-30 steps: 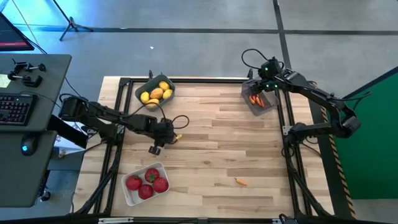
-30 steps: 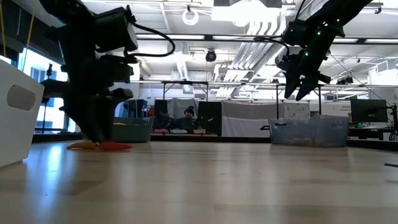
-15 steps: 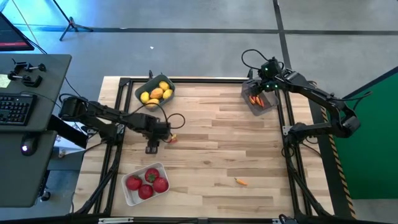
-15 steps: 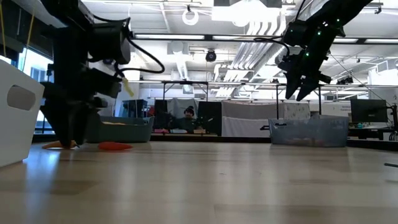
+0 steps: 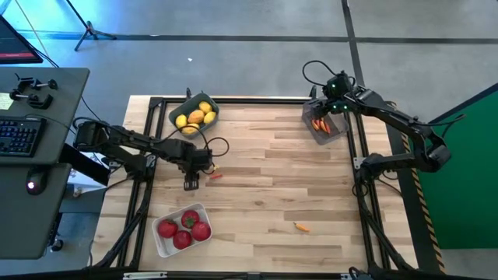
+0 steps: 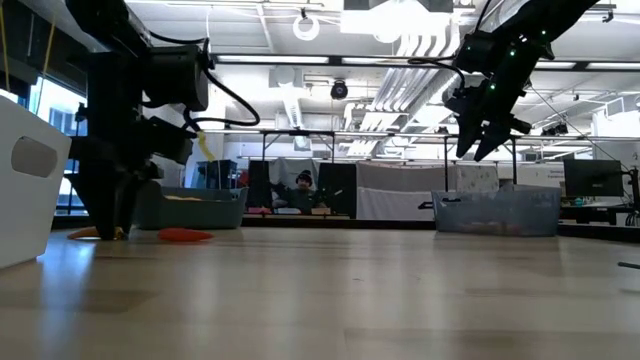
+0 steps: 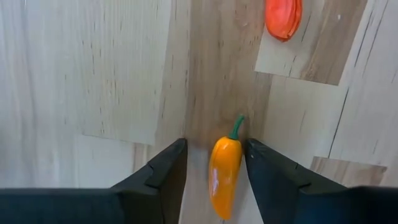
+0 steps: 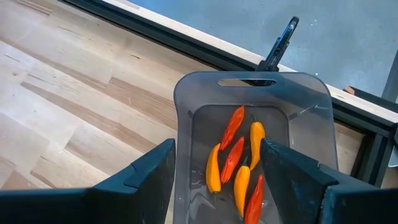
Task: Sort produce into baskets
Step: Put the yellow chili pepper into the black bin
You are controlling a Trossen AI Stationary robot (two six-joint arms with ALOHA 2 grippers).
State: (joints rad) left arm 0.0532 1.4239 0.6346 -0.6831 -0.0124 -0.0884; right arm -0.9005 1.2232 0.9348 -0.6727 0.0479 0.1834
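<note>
Peppers are the open matter: an orange pepper (image 7: 224,174) lies on the table (image 5: 296,187) between the left gripper's (image 7: 214,171) parted fingers, not clamped, with a red pepper (image 7: 283,17) lying just beyond. Far right, the right gripper (image 8: 214,163) hangs open above the dark grey basket (image 8: 193,106) of peppers.
</note>
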